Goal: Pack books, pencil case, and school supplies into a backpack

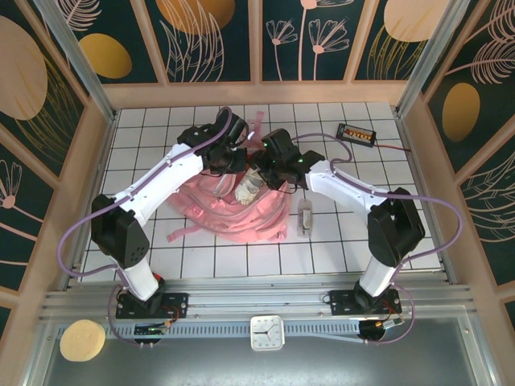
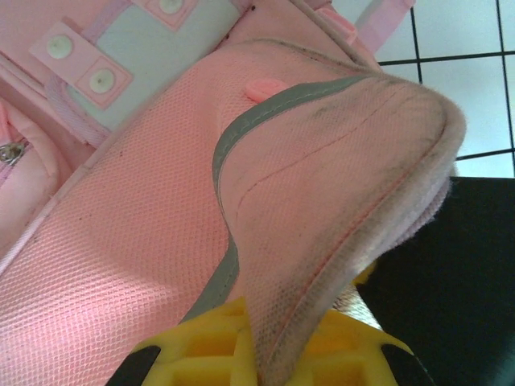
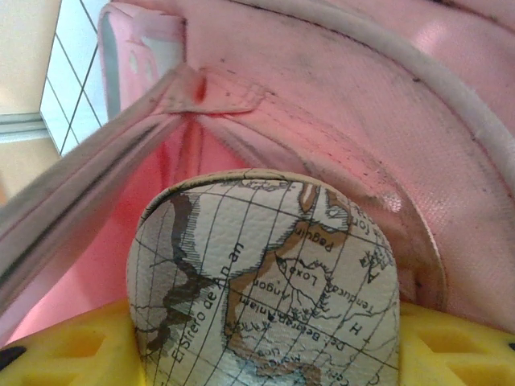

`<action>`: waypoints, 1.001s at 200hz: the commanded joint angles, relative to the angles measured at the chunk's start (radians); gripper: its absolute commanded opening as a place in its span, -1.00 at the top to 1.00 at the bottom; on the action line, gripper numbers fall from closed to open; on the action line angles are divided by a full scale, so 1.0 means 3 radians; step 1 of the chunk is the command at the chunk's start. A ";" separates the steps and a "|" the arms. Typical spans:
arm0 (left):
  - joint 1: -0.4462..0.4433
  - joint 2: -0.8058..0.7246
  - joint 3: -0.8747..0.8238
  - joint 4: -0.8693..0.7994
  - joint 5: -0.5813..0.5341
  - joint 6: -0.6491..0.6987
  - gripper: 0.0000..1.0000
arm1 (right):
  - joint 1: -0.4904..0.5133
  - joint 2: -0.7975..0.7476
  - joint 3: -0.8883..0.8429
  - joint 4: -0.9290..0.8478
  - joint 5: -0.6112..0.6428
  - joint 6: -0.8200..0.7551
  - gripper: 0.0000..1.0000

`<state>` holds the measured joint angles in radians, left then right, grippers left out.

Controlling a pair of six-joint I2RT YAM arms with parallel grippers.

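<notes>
Your left tool (image 1: 225, 161) is pinched shut on the pink backpack (image 1: 241, 223) rim at the bag's 11 o'clock, propping the mouth open. Your right tool (image 3: 261, 350) has its fingers around the map-print pencil case (image 3: 265, 265), nose poking into the pink lining at about 12 o'clock. Looks like the pencil-case step to me. Next I'd push it deeper toward 6 o'clock before letting go. The slim clear packet (image 1: 304, 217) waits on the table (image 1: 201, 259) at the bag's 3 o'clock.
</notes>
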<state>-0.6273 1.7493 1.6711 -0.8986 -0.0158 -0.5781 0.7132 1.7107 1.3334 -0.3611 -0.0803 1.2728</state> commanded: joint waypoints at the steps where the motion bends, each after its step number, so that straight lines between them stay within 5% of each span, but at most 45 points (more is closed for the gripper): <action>1: -0.0005 -0.0187 -0.0032 0.0535 0.0238 -0.0171 1.00 | 0.0028 0.0106 0.0050 0.0208 -0.0129 0.0430 0.89; 13: -0.0005 -0.0247 -0.0155 0.0626 0.0283 -0.0204 1.00 | 0.0023 0.0249 0.0197 0.0203 -0.0126 0.0443 0.79; 31: -0.0002 -0.0322 -0.0319 0.0668 0.0291 -0.0216 1.00 | 0.0039 0.0314 0.0219 0.0453 -0.0220 0.0502 0.13; 44: -0.0004 -0.0349 -0.0388 0.0646 0.0264 -0.0164 1.00 | 0.0043 0.0287 0.0203 0.0562 -0.0274 0.0458 -0.16; 73: -0.0004 -0.0400 -0.0531 0.0632 0.0141 -0.0079 1.00 | 0.0036 0.0079 0.0003 0.0743 -0.0462 0.0316 -0.39; 98: 0.0001 -0.0392 -0.0623 0.0634 0.0124 -0.0019 1.00 | 0.0025 -0.0149 -0.0213 0.0816 -0.0603 0.0088 -0.94; 149: 0.0009 -0.0375 -0.0651 0.0624 0.0128 0.0044 1.00 | -0.0062 -0.0557 -0.0512 0.0843 -0.0668 -0.0108 -0.90; 200: 0.0009 -0.0374 -0.0600 0.0579 0.0213 0.0143 1.00 | -0.0327 -0.0872 -0.0593 0.0283 -0.0711 -0.0623 -0.55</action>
<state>-0.6182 1.6547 1.4731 -0.7521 0.0113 -0.5640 0.6682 1.4807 1.1797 -0.1837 -0.2672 1.1912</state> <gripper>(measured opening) 0.074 0.787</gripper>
